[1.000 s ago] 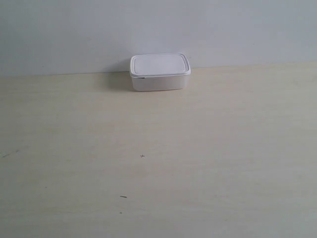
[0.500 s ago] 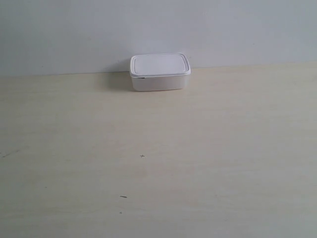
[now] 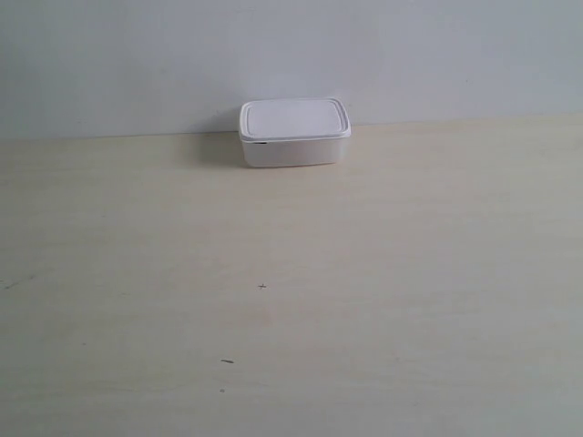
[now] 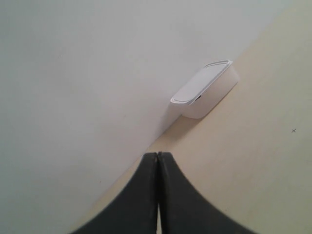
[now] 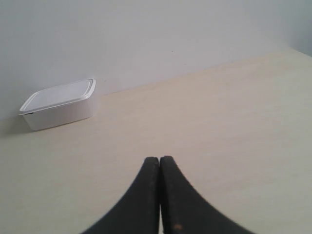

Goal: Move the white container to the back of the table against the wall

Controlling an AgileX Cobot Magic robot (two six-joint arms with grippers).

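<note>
The wall is plain and pale, and it meets the table along the table's back edge. The white container stands upright at this back edge, about in the middle of the part that the exterior view shows, far from the front edge and from any corner. Its lid is on. The rear side seems to touch the wall, though I cannot exclude a thin gap.

No arm is seen in the exterior view. The left gripper has its two fingers pressed together with nothing between them, and it is well apart from the container. The right gripper is the same: fingers together, empty, over bare table well apart from the box.

In my judgement the placing itself is done, and the step in hand is only to leave the box alone. To do this well, both arms should keep away from the back edge, so that no finger pushes the light box sideways. If a gap is found, a gentle push on the front side, square to the wall, would close it without turning the box.

A few tiny dark specks lie nearer the front edge.
</note>
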